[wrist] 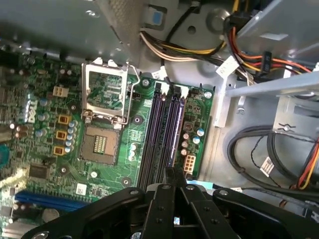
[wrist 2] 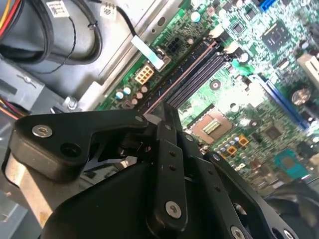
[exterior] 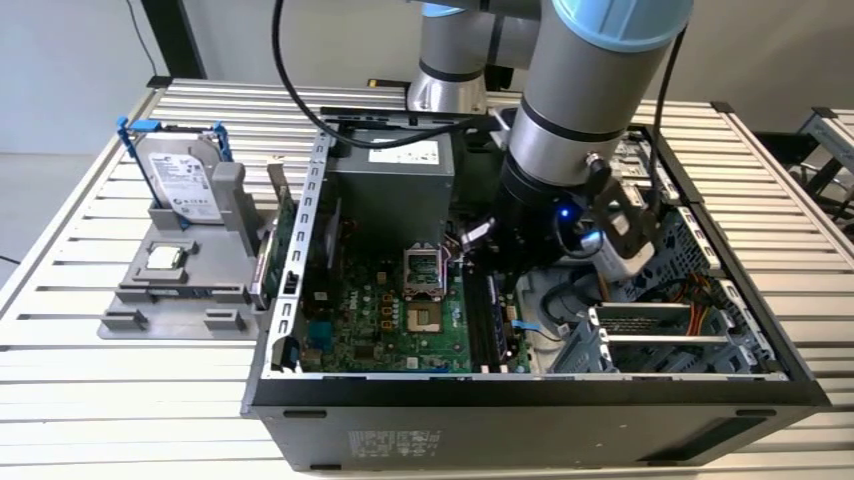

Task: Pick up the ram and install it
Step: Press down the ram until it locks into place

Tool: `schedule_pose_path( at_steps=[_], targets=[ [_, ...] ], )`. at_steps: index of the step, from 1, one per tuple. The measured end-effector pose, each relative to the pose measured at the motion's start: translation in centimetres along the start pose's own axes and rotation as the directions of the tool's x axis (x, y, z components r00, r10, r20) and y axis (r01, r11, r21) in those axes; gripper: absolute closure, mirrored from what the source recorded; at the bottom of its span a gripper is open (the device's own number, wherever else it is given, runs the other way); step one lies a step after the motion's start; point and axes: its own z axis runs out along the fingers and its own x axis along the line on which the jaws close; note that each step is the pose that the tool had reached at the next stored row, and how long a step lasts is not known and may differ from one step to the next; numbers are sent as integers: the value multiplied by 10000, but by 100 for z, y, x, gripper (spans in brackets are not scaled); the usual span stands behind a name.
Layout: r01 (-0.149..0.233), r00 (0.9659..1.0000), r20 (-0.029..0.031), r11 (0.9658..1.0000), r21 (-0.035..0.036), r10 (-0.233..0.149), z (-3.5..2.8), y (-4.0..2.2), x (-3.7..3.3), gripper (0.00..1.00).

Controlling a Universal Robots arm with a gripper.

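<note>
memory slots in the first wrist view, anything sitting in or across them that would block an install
Nothing visible does: the memory slots look empty and uncovered, and the end effector hangs over one end of them.

Slim green expansion card, on edge, beside case (exterior: 534, 420)

A slatted white surface (exterior: 120, 390) carries an open computer case (exterior: 534, 420). Just beside the case, on the exterior view's left, sits a grey holder (exterior: 180, 290).
</note>
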Motion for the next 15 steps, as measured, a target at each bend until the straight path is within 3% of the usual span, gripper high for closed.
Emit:
schedule_pose_path(
  at_steps=[3, 7, 15],
  targets=[
    [482, 9988, -9, 9988, -1, -482, 0, 0, 0, 100],
    [1114, 9938, -20, 9938, -2, -1114, 0, 0, 0, 100],
    [2164, 9763, -40, 9763, -7, -2164, 0, 0, 0, 100]
  ],
)
